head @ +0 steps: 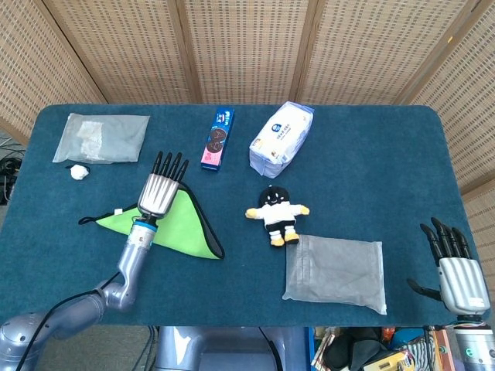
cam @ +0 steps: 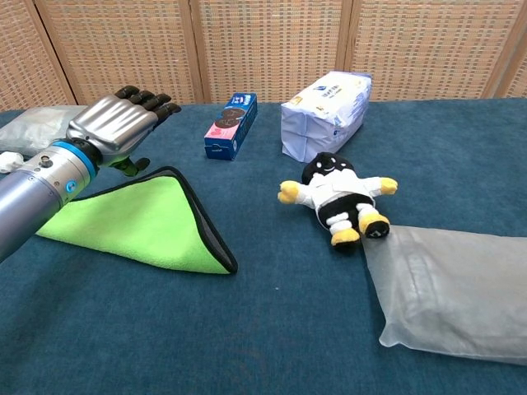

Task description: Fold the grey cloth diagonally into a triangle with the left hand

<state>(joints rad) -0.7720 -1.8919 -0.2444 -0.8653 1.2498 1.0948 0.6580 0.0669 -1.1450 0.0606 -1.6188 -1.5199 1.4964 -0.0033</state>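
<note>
The cloth (head: 182, 227) (cam: 140, 222) lies on the blue table as a folded triangle, bright green on top with a dark grey edge and underside. Its apex points toward the far side. My left hand (head: 162, 192) (cam: 115, 127) hovers just above that apex, fingers stretched out and apart, holding nothing. In the chest view a gap shows between the hand and the cloth. My right hand (head: 456, 270) rests at the table's near right corner, fingers spread and empty; only the head view shows it.
A blue cookie box (head: 218, 139) (cam: 230, 125) and a white tissue pack (head: 281, 137) (cam: 325, 111) lie beyond the cloth. A plush doll (head: 277, 216) (cam: 338, 197) and a clear bag (head: 335, 272) (cam: 453, 284) sit to the right. Another plastic bag (head: 100, 137) lies far left.
</note>
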